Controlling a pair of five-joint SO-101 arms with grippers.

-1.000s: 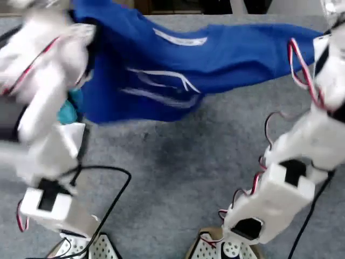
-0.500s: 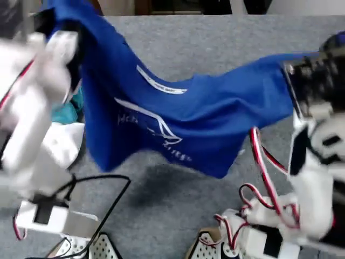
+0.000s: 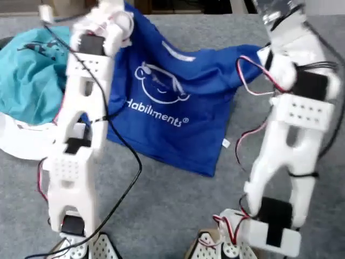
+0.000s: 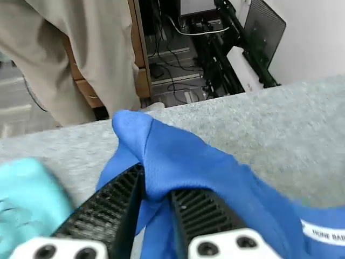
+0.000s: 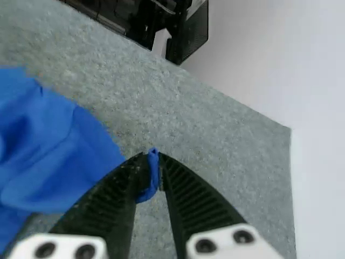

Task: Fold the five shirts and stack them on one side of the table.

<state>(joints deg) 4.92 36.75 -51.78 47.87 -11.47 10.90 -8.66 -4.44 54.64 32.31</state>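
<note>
While no folded stack shows on the counter [image 3: 178, 216], I judge the task barely begun. The blue shirt [image 3: 172, 118] lies spread and unfolded at its middle, and a crumpled teal shirt [image 3: 29, 70] waits at ten o'clock. The left claw [image 4: 156, 199] pinches the blue shirt's corner at eleven o'clock; the right claw [image 5: 148, 178] clamps its edge at one o'clock. Its long axis runs from the collar at twelve to the hem at five.

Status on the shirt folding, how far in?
Done: no folded stack that I can make out. In hand: the blue shirt lies unfolded on the table, print up, with the left gripper and right gripper each pinching its edge. Left: fold it, then the teal shirt heaped beside it on something white, then stack.
</note>
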